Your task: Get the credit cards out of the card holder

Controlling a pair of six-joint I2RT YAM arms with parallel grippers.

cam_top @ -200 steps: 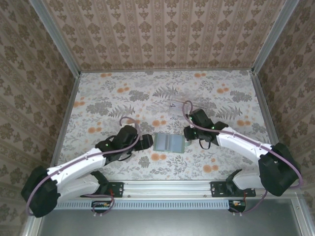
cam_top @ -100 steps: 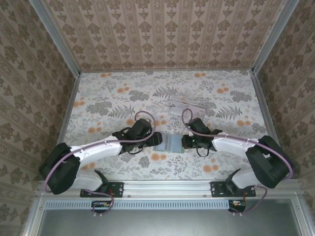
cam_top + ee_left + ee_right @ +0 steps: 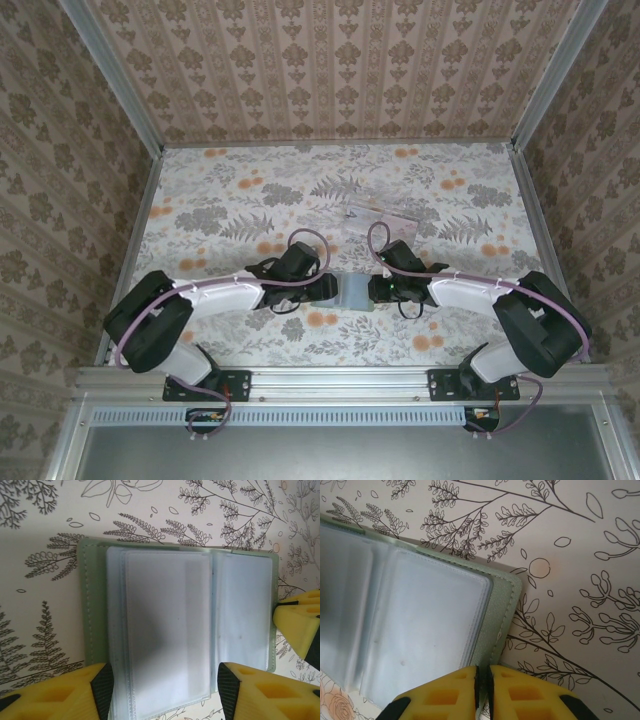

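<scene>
Open holder (image 3: 355, 291) lies flat on surface (image 3: 240, 190) between both arms, pale card (image 3: 165, 630) in sleeve; left tool (image 3: 165, 692) fingers apart, straddling one panel; right tool (image 3: 482, 680) fingers together at holder's edge.

Support is a table (image 3: 210, 190) with a flat top under a floral cloth: grey ferns, orange blooms. Metal rails run along the left, right and near edges. Two items lie on it. The card holder (image 3: 355, 291) is near the front, about centre, open and flat, with the grey-green cover down and pale slot panels up. I can't separate cards from sleeves. A clear tray (image 3: 383, 218) sits further back, slightly right of centre, apart from the card holder.
</scene>
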